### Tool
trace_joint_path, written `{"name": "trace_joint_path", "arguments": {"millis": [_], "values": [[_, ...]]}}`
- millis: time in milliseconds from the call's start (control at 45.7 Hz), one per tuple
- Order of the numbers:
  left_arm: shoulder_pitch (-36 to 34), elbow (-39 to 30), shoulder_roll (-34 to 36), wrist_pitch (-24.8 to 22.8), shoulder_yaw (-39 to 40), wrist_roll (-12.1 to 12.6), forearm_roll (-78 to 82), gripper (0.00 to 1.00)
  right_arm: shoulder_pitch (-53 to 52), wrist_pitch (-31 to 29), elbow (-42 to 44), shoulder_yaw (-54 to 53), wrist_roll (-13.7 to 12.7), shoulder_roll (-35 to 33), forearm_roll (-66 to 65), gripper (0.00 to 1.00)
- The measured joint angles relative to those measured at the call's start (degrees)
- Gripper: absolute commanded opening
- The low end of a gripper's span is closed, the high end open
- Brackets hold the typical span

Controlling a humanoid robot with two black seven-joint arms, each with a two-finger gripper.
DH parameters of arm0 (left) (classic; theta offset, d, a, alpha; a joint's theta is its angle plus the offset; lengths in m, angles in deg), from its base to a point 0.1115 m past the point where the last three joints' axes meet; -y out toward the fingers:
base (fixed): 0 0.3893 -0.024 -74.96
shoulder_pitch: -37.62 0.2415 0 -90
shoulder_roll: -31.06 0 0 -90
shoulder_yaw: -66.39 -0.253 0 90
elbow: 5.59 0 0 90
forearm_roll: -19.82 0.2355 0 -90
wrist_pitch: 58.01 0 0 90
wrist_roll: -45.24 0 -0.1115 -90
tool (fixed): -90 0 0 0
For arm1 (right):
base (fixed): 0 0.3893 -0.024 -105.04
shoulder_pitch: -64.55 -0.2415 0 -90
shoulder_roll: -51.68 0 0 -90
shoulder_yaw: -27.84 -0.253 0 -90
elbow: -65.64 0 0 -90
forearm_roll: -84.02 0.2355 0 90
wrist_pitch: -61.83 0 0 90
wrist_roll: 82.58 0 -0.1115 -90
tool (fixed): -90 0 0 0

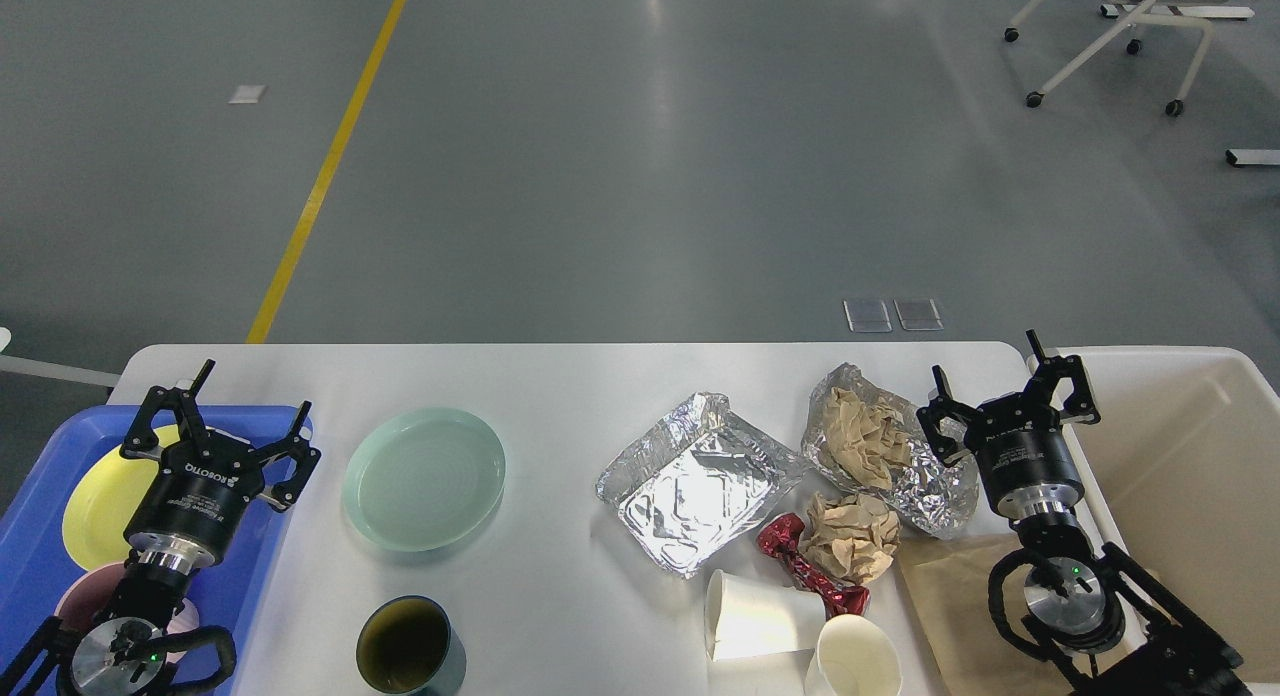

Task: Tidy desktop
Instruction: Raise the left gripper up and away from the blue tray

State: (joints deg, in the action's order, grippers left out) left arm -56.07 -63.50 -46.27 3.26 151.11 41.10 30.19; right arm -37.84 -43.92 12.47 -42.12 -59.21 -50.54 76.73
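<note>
White bench [580,376] fills lower frame; right gripper [1005,396], fingers spread and empty, hovers just right of the foil-wrapped brown paper wad [870,441], nearer that litter than the left gripper [215,416], also spread, over the blue tray [40,496].

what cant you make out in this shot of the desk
Head view only:
- pink dish in the blue tray: mostly behind the left arm.
- brown paper sheet: partly under the right arm, cut by the bottom edge.
- cream tub: cut off by the right edge.
- dark cup: its base is cropped at the bottom edge.
</note>
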Motion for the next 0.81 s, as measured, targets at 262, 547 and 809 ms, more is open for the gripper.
{"name": "trace_joint_path", "arguments": {"millis": [262,547,809], "values": [[-0.35,0.36,-0.06,0.70,1.28,-0.34,0.12,0.96,0.00,-0.02,0.00,0.00,0.00,0.00,0.00,1.00],[-0.78,0.95,1.26,0.77,1.49,0.34,0.44,0.96,0.00,-0.01,0.00,0.00,0.00,0.00,0.00,1.00],[-3.38,1.14,7.36,1.11,0.34,0.49,0.91,0.97,0.00,-0.01,0.00,0.00,0.00,0.00,0.00,1.00]]}}
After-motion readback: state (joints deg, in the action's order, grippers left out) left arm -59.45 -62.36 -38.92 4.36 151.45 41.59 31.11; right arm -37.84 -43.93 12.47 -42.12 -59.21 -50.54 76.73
